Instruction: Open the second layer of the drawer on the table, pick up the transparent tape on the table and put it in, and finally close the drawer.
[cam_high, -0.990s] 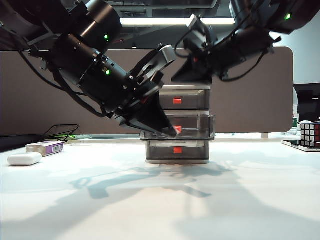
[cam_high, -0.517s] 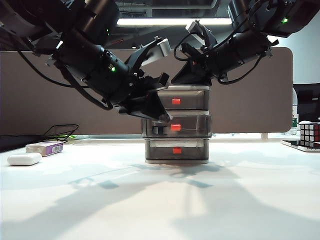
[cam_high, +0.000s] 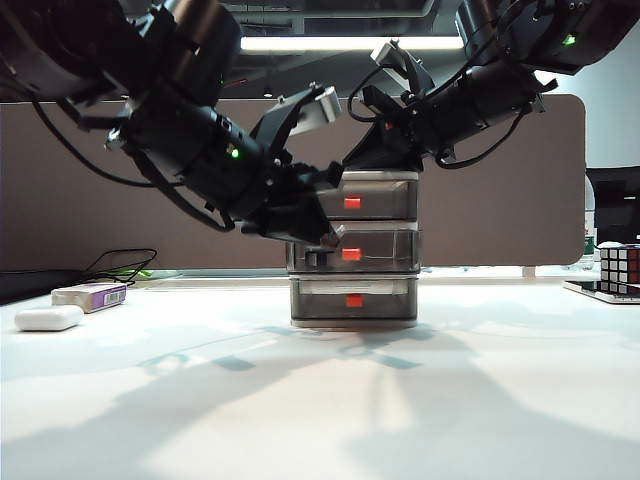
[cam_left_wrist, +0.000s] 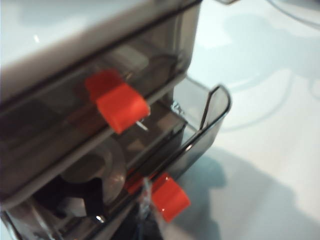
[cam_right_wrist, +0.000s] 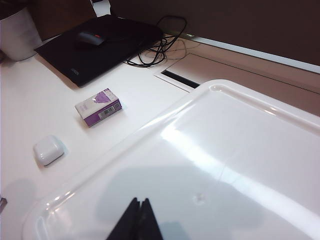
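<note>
Pressing at the front of the second layer (cam_high: 352, 250), my left gripper (cam_high: 322, 240) has its fingers nearly closed, its tip just left of that drawer's red tab (cam_high: 351, 254). In the left wrist view the second layer (cam_left_wrist: 200, 130) stands a little way out of the drawer (cam_left_wrist: 75, 30), and the tape (cam_left_wrist: 102, 172) lies inside it, seen through the smoky wall. My right gripper (cam_right_wrist: 136, 220) is closed and empty, its tip resting on the pale top of the drawer (cam_right_wrist: 225, 160). In the exterior view that gripper (cam_high: 372, 150) sits at the top of the drawer (cam_high: 355, 245), which stands in the middle of the table (cam_high: 320, 400), towards the far side. Far off to the left lie a white case (cam_high: 48, 318) and a purple-labelled box (cam_high: 92, 296). At the right edge sits a puzzle cube (cam_high: 620, 268).
</note>
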